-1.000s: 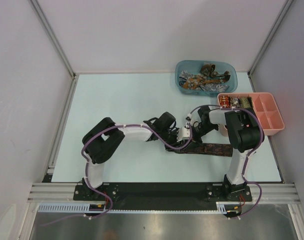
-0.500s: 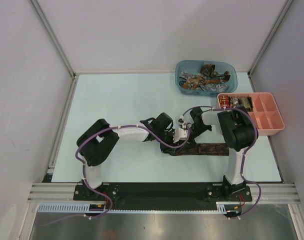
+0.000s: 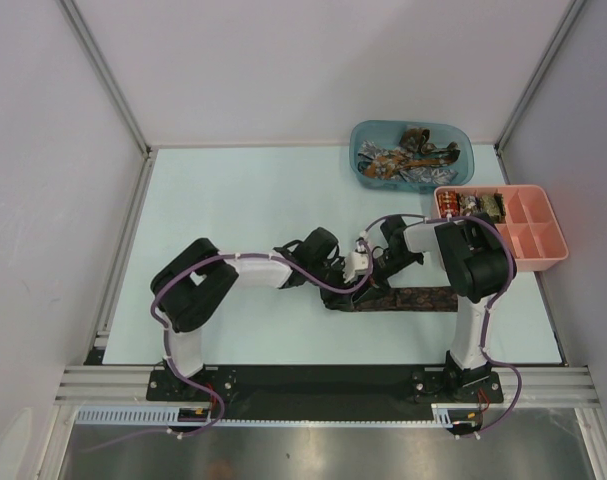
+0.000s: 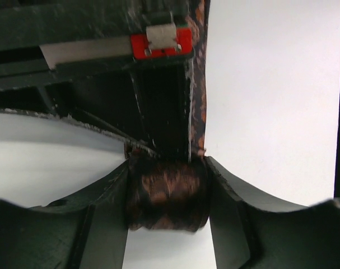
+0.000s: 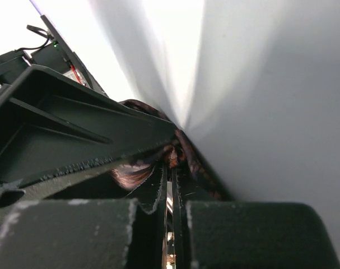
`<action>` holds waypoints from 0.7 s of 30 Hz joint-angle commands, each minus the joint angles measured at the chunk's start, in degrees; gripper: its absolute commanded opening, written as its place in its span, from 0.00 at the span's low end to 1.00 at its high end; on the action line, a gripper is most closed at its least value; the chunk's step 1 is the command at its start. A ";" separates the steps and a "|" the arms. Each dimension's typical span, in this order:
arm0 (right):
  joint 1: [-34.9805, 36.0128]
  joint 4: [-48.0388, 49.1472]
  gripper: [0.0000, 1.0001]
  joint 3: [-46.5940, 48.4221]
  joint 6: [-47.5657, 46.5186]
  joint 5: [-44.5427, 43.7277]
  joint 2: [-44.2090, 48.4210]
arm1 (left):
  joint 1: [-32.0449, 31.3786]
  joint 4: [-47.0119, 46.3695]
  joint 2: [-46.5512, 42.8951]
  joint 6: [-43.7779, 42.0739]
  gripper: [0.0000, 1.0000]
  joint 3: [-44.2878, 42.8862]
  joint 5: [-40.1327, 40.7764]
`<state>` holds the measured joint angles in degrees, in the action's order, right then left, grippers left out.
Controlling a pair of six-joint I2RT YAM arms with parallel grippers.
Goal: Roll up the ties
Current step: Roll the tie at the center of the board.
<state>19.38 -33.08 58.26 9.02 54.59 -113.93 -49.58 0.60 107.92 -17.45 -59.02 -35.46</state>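
the step in hand looks to be winding the dark brown tie (image 3: 423, 298), which lies flat along the near part of the tabletop (image 3: 233, 200), its left portion already coiled into a rolled end (image 4: 167, 199). the left end effector (image 4: 167, 168) stands about half open, its two fingers pressed to either side of that coil and cradling it. the right end effector (image 5: 171, 178) is fully closed, its tips pushed in at the coil; whether fabric is pinched between them cannot be told.

to do this well, the left grip should be light: enough to stop the coil springing loose, not so tight that it flattens. each turn should run straight along the flat length, so the edges stack evenly and the coil does not cone out sideways.

the fabric is thin, limp and slightly glossy, with a small copper pattern on a dark ground. it likely slides on the smooth pale tabletop, so it wants pressing down while turning. the coil is a short, soft cylinder.
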 commanded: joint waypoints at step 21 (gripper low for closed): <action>1.10 4.52 0.00 -1.40 -1.55 -8.09 -1.73 | -2.10 9.69 0.64 -12.17 0.60 -1.36 2.77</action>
<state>19.40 -31.83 57.54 9.28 54.81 -113.49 -51.86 7.09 109.08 -27.20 -63.02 -31.59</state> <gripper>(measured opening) 0.019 0.577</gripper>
